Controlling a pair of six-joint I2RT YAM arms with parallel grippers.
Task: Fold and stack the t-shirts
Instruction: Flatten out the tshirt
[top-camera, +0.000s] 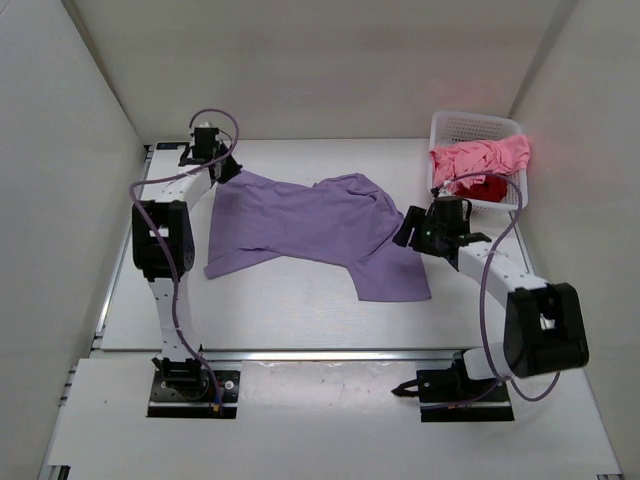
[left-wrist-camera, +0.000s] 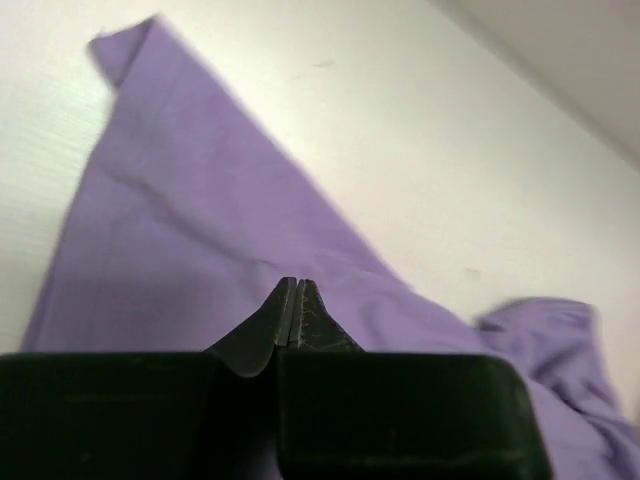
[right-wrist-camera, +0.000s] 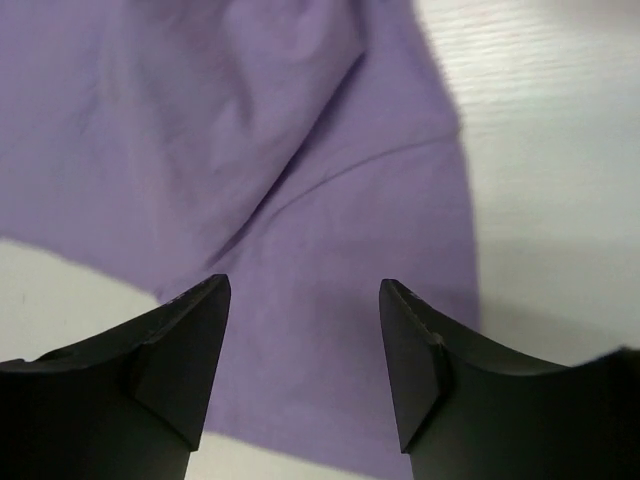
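Purple t-shirt (top-camera: 300, 225) spread rumpled on the middle of the table (top-camera: 280, 310), left gripper (top-camera: 228, 170) at its ten o'clock corner, fingers pressed together, right gripper (top-camera: 408, 228) at its three o'clock edge, fingers wide apart, pink t-shirt (top-camera: 480, 158) and dark red t-shirt (top-camera: 487, 188) in white basket (top-camera: 470, 125) at two o'clock

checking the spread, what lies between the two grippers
The lavender t-shirt spans it in the top view: left gripper shut above its far corner, right gripper open over its right side.

The left arm (top-camera: 158, 238) rises from its base and reaches forward to the far left. The left hand (left-wrist-camera: 297, 287) is pinched fully closed. The right arm (top-camera: 545, 325) bends inward at the elbow, and the right hand (right-wrist-camera: 305, 290) points left, gaping wide.
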